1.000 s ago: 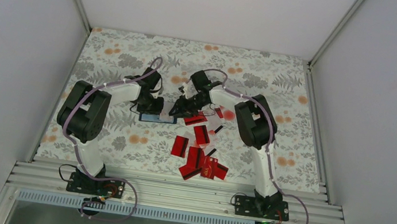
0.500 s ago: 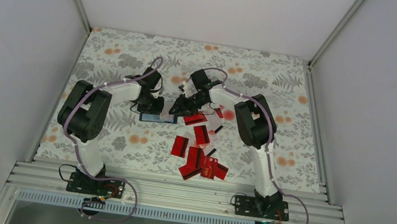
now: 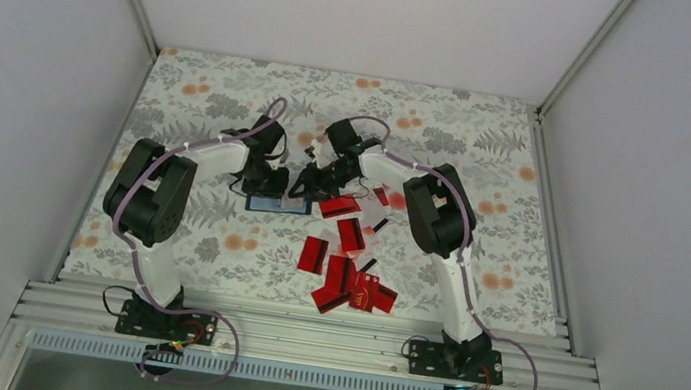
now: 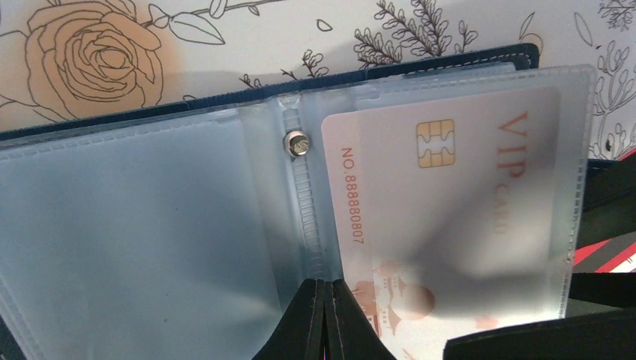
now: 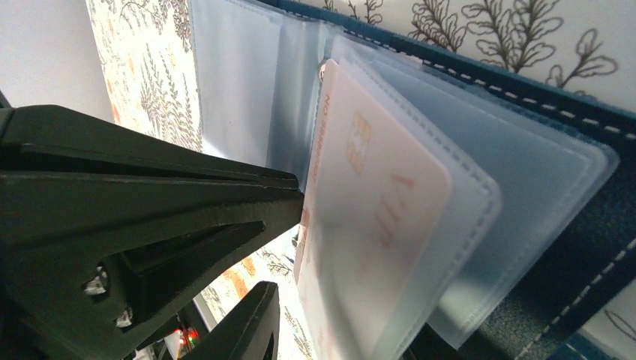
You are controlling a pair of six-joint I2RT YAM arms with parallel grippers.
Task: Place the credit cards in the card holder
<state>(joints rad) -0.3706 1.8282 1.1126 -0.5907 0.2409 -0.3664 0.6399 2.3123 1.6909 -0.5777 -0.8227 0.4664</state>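
The left jaws are pressed fully together. Their black fingertips (image 4: 304,334) meet over a small dark navy-blue folding card holder (image 3: 277,204), right at its centre fold. The right jaws stand a little apart, with a gap showing between the black fingers (image 5: 187,195). Their tips are at the outer edge of a white plastic credit card (image 4: 450,202), but whether they touch it cannot be told.

The card sits mostly inside a frosted clear sleeve (image 4: 577,150) on the page right of the fold in the left wrist view. It carries a gold chip, "VIP" in orange-red capitals, a number starting "NO.8888" along one long edge, and a red drawing at its near end. A small round metal snap (image 4: 298,142) sits on the fold.

The holder lies open on a floral-printed tabletop (image 3: 195,84) between the two arms. Loose red credit cards (image 3: 344,266), some with a black stripe, are scattered and overlapping to its right and nearer the arm bases. Apart from "VIP" on one, their print is too small to read.
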